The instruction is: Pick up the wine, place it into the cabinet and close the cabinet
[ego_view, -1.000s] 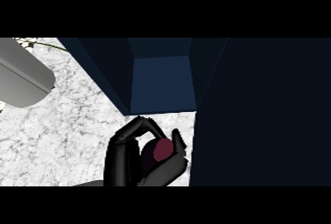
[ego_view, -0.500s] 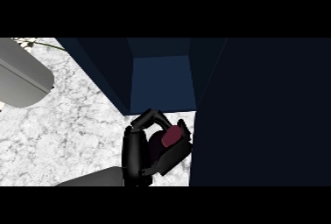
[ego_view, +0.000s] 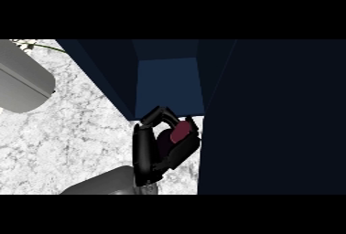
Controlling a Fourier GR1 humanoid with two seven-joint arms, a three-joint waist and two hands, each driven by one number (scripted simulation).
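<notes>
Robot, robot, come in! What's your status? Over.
Left hand curled round the wine; right hand out of sight. Wine just outside the open cabinet, not in yet. Nothing seen blocking the opening.

open cabinet [ego_view: 169, 84] between dark panels [ego_view: 277, 119]

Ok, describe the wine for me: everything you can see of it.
Only the dark-red, rounded end and part of the dark purple body of the wine show. The rest is hidden inside the black left hand, whose fingers and thumb curl round it. Its neck, label and tilt cannot be made out. It is held over the marble counter, right at the mouth of the open dark-blue cabinet, not yet inside.
</notes>
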